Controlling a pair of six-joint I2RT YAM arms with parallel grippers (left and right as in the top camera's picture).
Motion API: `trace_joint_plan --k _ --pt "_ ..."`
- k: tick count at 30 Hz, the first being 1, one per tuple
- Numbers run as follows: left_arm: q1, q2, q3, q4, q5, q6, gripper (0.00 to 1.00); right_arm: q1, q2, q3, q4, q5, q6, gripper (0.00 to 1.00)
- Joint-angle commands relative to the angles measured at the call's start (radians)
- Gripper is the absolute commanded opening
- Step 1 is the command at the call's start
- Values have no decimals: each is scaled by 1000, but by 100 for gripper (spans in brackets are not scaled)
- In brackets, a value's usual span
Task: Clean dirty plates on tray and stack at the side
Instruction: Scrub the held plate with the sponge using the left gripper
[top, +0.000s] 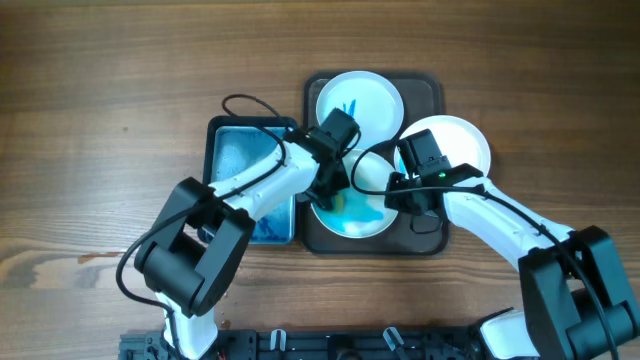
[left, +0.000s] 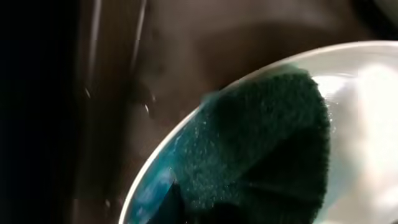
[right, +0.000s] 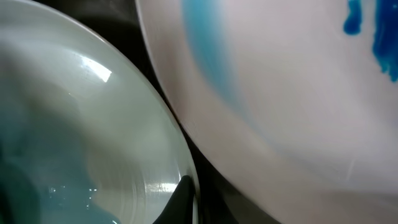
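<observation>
Near plate (top: 347, 222): middle hidden beneath left arm (top: 270, 180) and right arm (top: 480, 205).
Sponge (left: 261, 143): lower end cropped by frame edge.
Blue-smeared plate (right: 280, 93): blurred, cropped top, right, bottom.

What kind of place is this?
Probably a robotics lab bench arranged as a mock dishwashing station, not a real kitchen: two white-and-black robot arms over a wood-grain tabletop, round white plates smeared with blue on a dark brown rectangular tray, and a blue-lined rectangular basin beside it.

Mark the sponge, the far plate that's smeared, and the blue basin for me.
sponge (left: 261, 143), left wrist view, middle of its green scouring face.
far plate (top: 358, 100), overhead view, its centre beside the blue smear.
blue basin (top: 238, 155), overhead view, bare floor at its far end.
</observation>
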Motion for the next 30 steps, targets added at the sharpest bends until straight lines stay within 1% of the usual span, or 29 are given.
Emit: trace_joint_plan --k 1,3,7,9,12,15,18,21,23,24,26,28,29,30 --pt "23 59 -19 26 -146 68 4 -3 32 -19 -22 69 21 4" --pt "12 59 -21 73 -40 68 4 -3 32 -19 -22 69 21 5" --pt "-23 83 -27 222 246 67 4 -3 32 -19 -23 69 20 4" --pt "-50 107 -27 290 340 58 4 -3 32 -19 -23 69 19 4" --pt "-92 143 -27 328 374 51 4 -3 32 -19 -26 70 20 4" --pt "-117 158 -27 327 399 45 4 -3 32 -19 -28 70 19 4" --pt "-109 153 -25 299 430 45 4 -3 32 -19 -29 69 19 4" --pt "-85 140 -21 198 417 47 4 -3 32 -19 -29 69 19 4" --pt "-61 129 -18 106 355 60 4 -3 32 -19 -29 69 19 4" --pt "-39 122 -16 39 271 60 4 -3 32 -19 -29 69 19 5" --pt "-12 116 -11 -12 188 60 4 -3 32 -19 -27 69 20 5" --pt "21 113 4 -73 50 60 4 -3 32 -19 -27 69 20 4" --pt "26 112 8 -83 23 60 4 -3 32 -19 -27 69 20 4" --pt "37 111 16 -101 -35 60 4 -3 32 -19 -27 69 20 4"
